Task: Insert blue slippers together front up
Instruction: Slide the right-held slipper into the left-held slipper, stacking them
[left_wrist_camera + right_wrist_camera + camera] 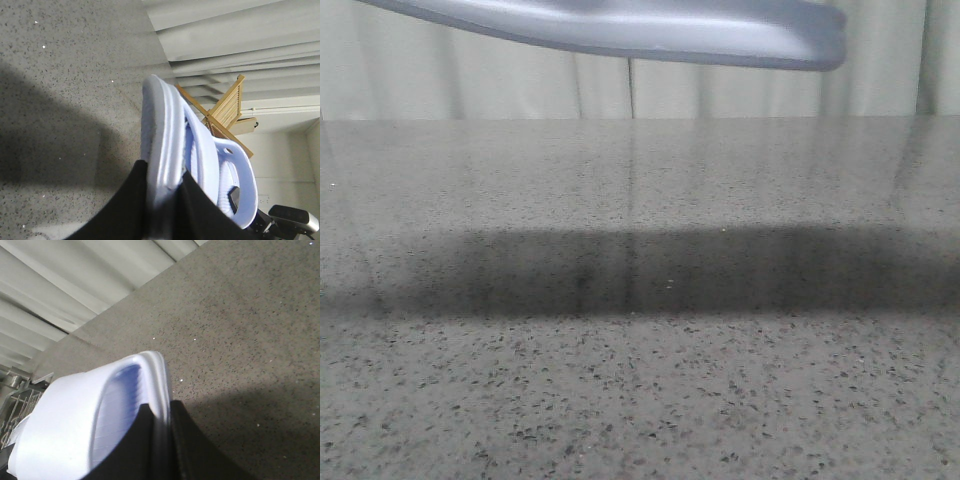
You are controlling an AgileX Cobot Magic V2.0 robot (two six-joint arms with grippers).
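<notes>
Left gripper (165,210): two black fingers (127,205) closed on the thick edge of a slipper (167,150), one finger on each face, the slipper standing up from between them.
Left arm: raised off the tabletop (60,100), which lies well apart behind the gripper.
Right gripper (160,445): black fingers (197,445) pinched on the rim of the other slipper (70,415), its ribbed footbed beside one finger.
Right arm: also held above the tabletop, not touching it.
Front view: neither arm nor gripper shows there.
</notes>
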